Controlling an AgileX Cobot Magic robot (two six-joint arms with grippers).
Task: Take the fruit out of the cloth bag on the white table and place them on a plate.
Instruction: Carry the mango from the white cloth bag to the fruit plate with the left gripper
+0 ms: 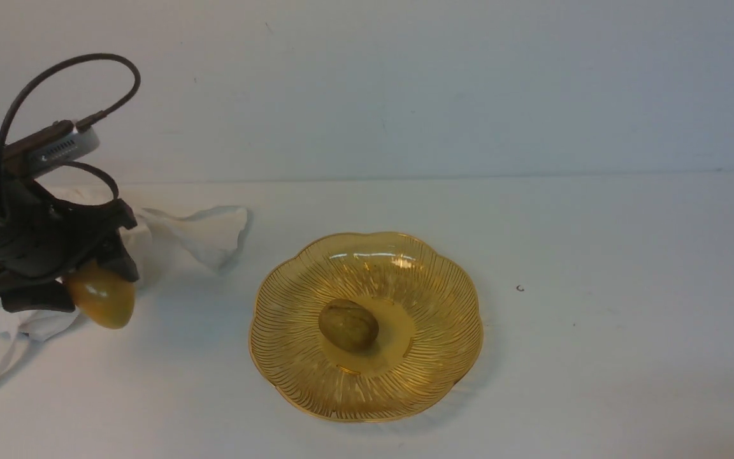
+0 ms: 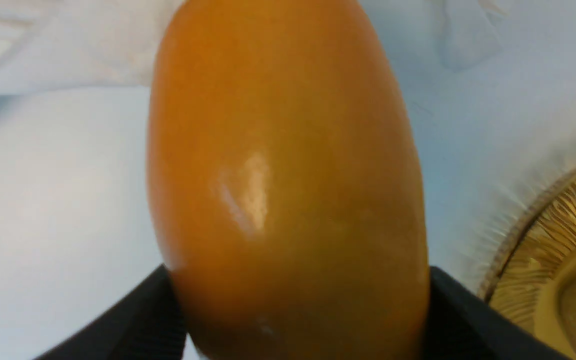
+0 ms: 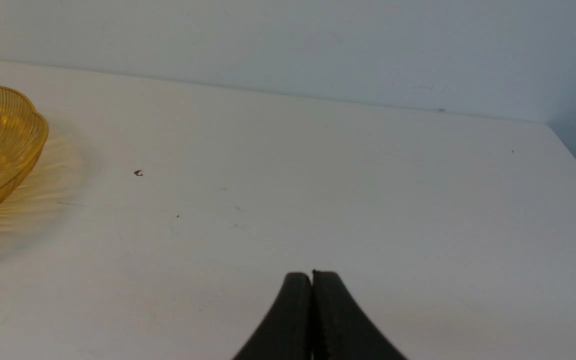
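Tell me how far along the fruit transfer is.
Done: the brownish-green wrinkled lump sits on the plate. In hand: the left gripper grips the glossy orange-yellow fruit, short of the plate. Left: bring it over and release it. Whether the cloth bag holds more, I cannot tell.

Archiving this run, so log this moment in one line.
left gripper: shut on glossy orange-yellow oval fruit | brownish-green wrinkled lump: in amber glass plate | right gripper: shut

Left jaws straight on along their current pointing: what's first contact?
Probably the white table, with the held fruit touching down first, short of the plate; depth is unclear.
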